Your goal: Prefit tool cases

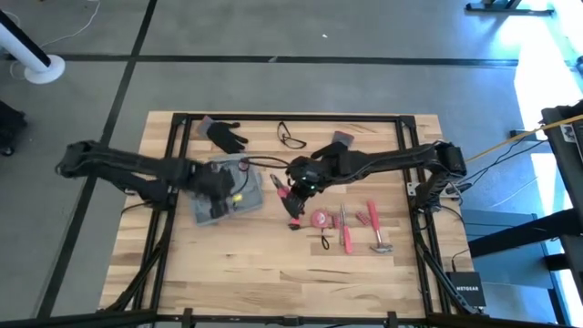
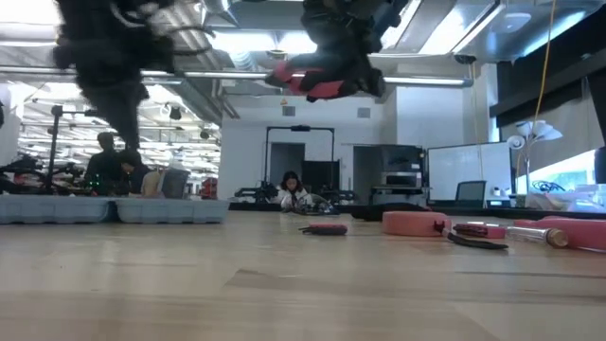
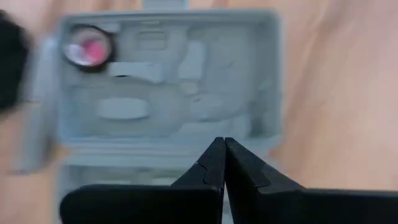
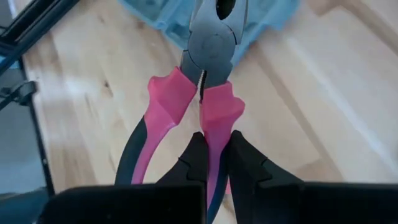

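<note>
Left wrist view: open tool case [image 3: 168, 81] holds a pink-centred round tool [image 3: 88, 48].

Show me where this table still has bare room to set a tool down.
The near strip of table, below the case and the loose tools, is bare across its width. The far right corner beyond the right arm is free too. Crowded: the middle, where the right gripper holds pliers beside the case.

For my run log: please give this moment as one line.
left pincer: shut, over tool case | right pincer: holds pink pliers
</note>
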Tool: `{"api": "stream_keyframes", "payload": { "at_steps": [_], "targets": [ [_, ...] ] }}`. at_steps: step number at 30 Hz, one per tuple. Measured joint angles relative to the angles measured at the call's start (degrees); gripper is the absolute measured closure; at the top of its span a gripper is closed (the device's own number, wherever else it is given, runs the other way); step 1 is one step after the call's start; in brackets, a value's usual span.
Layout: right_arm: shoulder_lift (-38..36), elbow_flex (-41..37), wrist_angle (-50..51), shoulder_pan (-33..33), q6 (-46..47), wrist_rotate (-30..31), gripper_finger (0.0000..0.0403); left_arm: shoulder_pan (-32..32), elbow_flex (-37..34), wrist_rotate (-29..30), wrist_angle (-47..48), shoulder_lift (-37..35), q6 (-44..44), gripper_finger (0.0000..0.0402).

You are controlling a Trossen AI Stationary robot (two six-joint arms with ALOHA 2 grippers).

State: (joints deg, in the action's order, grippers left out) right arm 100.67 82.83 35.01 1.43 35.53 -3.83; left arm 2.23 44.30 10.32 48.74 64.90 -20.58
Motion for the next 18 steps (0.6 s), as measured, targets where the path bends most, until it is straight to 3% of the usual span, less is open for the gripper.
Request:
{"api": "stream_keyframes", "payload": {
  "at_steps": [2, 4, 9, 15, 18],
  "targets": [
    [-0.5, 0.0, 1.1, 0.0, 0.0, 1.3, 0.0376, -7.5, 1.3, -10.3, 1.6, 0.9, -1.1, 0.0401],
    [-0.8, 0.0, 1.6, 0.1, 0.0, 2.1, 0.0376, -13.0, 2.1, -16.2, 7.0, 2.4, -1.6, 0.0401],
    [-0.9, 0.0, 1.7, 0.1, 0.1, 2.8, 0.0376, -19.4, 0.9, -15.2, 15.6, 3.4, -4.9, 0.0401],
    [-0.9, 0.0, 1.5, 0.0, -0.4, 3.4, 0.0376, -19.4, -6.3, -15.1, 7.2, 3.4, -18.2, 0.0401],
    [-0.9, 0.0, 1.5, 0.0, -1.1, 3.4, 0.0376, -19.3, -9.1, -11.1, 5.4, 3.4, -24.7, 0.0402]
  ]
}}
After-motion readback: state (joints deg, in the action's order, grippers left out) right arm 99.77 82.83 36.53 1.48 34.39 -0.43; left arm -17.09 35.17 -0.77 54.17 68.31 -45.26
